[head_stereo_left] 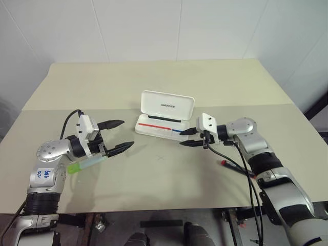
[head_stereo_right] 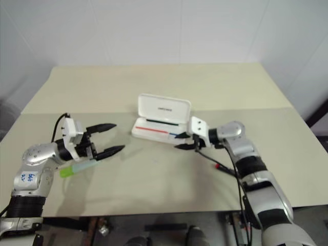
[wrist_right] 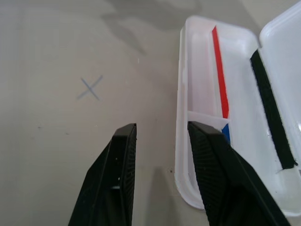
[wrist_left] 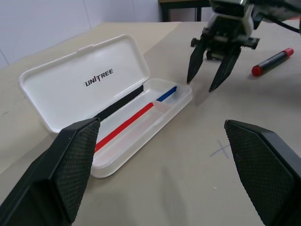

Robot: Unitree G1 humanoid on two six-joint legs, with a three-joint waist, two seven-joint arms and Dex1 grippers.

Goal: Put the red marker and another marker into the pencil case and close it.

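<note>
The white pencil case [head_stereo_left: 160, 128] lies open at the table's middle, lid [head_stereo_left: 167, 105] upright, with red and blue lines inside. My right gripper [head_stereo_left: 189, 138] hovers just beside its right end, open narrowly, nothing between the fingers [wrist_right: 118, 179]. The red marker [head_stereo_left: 231, 166] lies on the table under my right forearm, also seen as the red marker [wrist_left: 273, 60] behind that gripper. My left gripper [head_stereo_left: 118, 136] is wide open and empty, left of the case. The light-green marker [head_stereo_left: 85, 164] lies on the table below my left wrist.
A small blue cross [head_stereo_left: 161, 157] is drawn on the beige table [head_stereo_left: 169, 184] in front of the case. The table's front edge runs close below both arms. A white wall stands behind the table's far edge.
</note>
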